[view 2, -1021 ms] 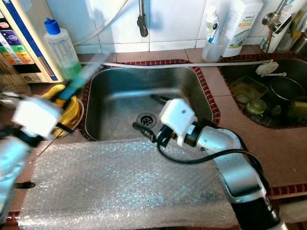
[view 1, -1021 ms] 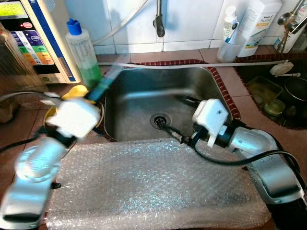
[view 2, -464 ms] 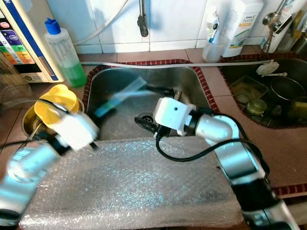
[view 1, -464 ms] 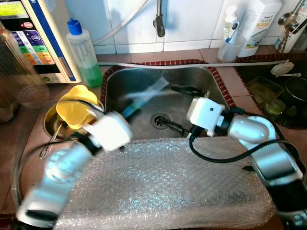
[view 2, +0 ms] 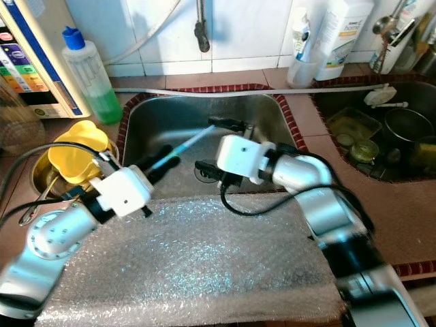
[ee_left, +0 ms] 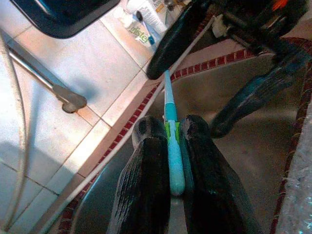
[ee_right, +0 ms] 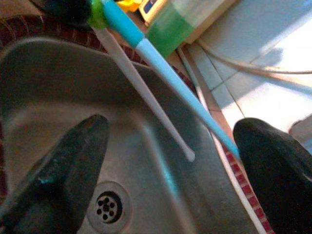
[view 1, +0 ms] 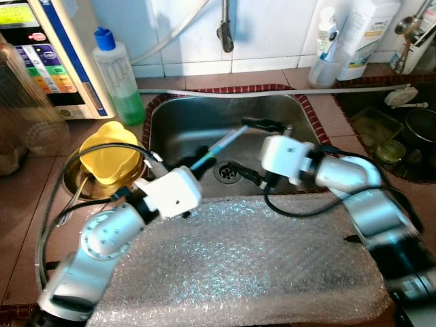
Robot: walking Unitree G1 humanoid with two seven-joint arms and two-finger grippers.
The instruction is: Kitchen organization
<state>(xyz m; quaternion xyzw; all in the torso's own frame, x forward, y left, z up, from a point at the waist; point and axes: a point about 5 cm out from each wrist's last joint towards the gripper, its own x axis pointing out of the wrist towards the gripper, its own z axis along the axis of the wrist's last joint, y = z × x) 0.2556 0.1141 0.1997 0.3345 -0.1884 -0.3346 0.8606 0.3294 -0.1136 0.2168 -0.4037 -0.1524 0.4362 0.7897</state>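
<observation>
Handoff over the sink (view 1: pixel 178 122): left gripper (view 2: pixel 163 158) clamped on toothbrush (view 2: pixel 182 146), tip between wide-open right gripper (view 1: pixel 253 150) fingers. Best to close right squarely on the shaft before left lets go.

Head eyes above the sink (view 1: pixel 204 122); wrist cameras close inside it.

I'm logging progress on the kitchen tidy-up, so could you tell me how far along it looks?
Done: the left end effector is shut on the blue toothbrush, holding it above the sink. In hand: the right end effector is open, one finger at the brush's far tip, seemingly for a handover. Left: it hasn't closed, and the brush isn't stowed; the cup by the bottles may be its place.
</observation>
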